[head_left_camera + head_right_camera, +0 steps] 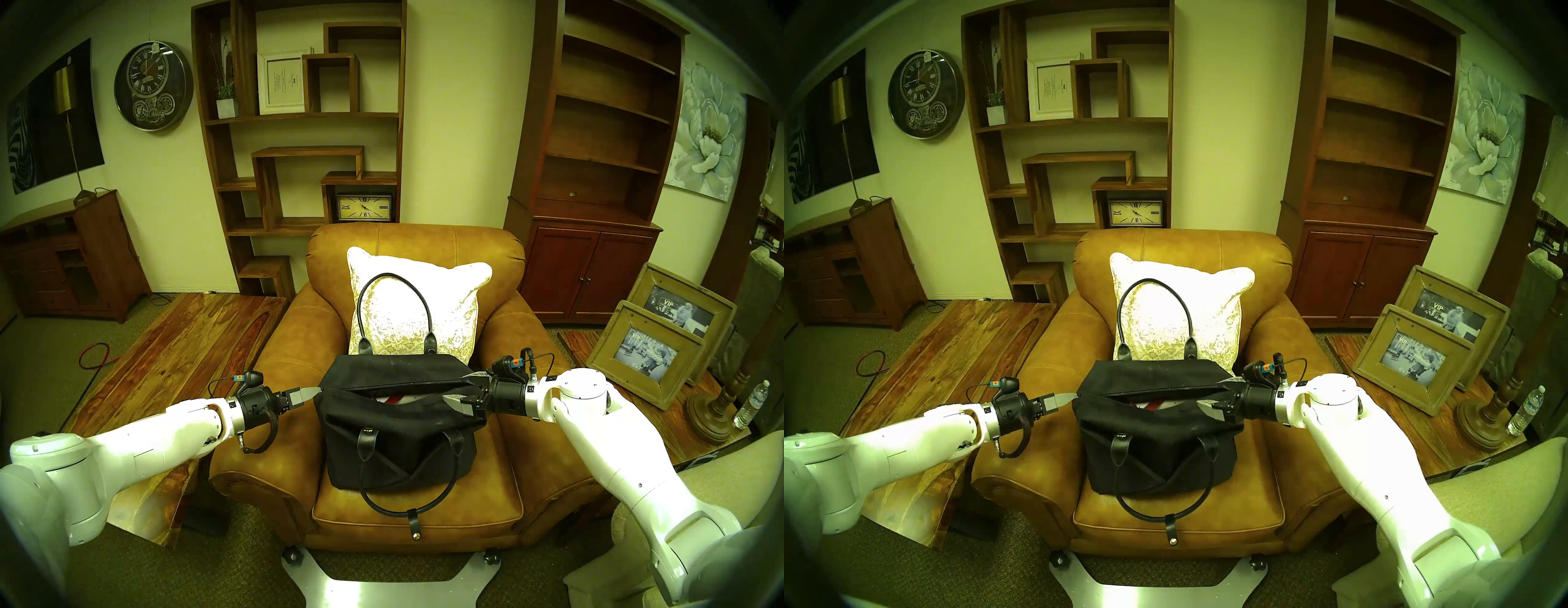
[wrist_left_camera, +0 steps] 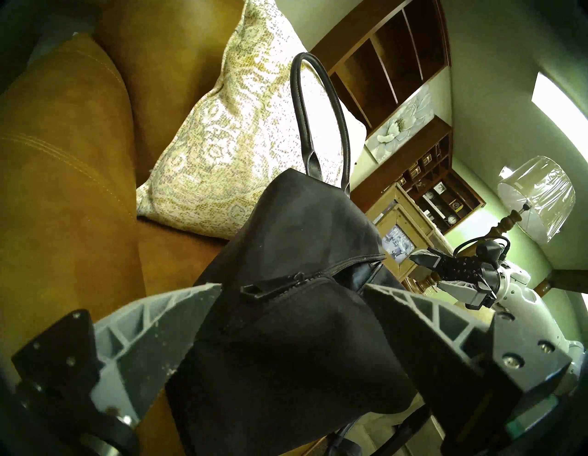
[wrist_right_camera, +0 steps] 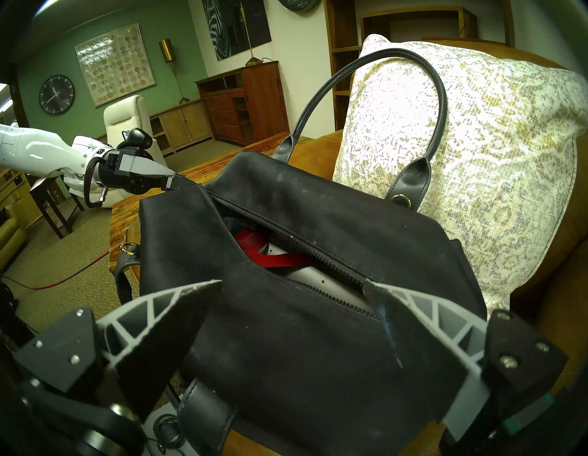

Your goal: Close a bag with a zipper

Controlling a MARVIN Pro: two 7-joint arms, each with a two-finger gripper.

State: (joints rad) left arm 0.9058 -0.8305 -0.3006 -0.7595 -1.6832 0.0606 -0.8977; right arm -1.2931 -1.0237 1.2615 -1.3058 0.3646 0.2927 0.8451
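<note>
Shows a tan leather armchair [image 1: 488, 505] on olive carpet, with open wooden shelves [image 1: 297, 114] at 12 o'clock behind it, a dark hutch cabinet [image 1: 589, 271] at 2 o'clock and a round wall clock [image 1: 153, 87] at 10 o'clock. Finds the boxy black fabric handbag [image 1: 403, 450] on the seat cushion, a patterned cream pillow [image 1: 415, 305] at its 12 o'clock, the long dark zipper [image 1: 394, 384] gaping over something red. Reaches level from 9 o'clock with the left gripper [image 1: 307, 392] spread astride the bag's end, and from 3 o'clock with the right gripper [image 1: 460, 390] spread too, one fingertip at the zipper's gap.
</note>
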